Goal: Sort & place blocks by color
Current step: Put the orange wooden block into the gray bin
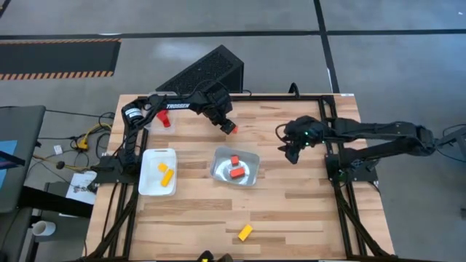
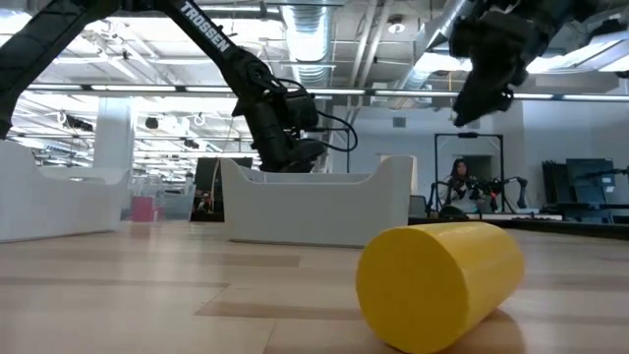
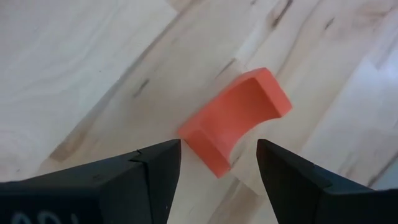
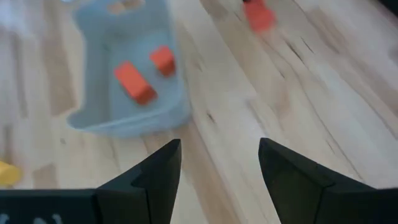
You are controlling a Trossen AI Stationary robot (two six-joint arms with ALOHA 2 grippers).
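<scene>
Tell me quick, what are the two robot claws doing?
Left gripper: open, above an orange block, holding nothing.
Right gripper: open, empty, over bare table.

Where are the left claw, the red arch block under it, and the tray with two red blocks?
left claw [image 3: 217,168]: left wrist view, gap between its tips.
red arch block [image 3: 236,118]: left wrist view, curved face.
tray [image 1: 251,177]: high view, right rim.

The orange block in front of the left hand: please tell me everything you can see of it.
The orange block is a solid, matte piece with an arch shape: one face is hollowed into a smooth curve. It lies on the bare wooden table, outside both trays. The left hand hovers above it, fingers open on either side, not touching it. Seen from above, it lies near the table's far edge.
</scene>
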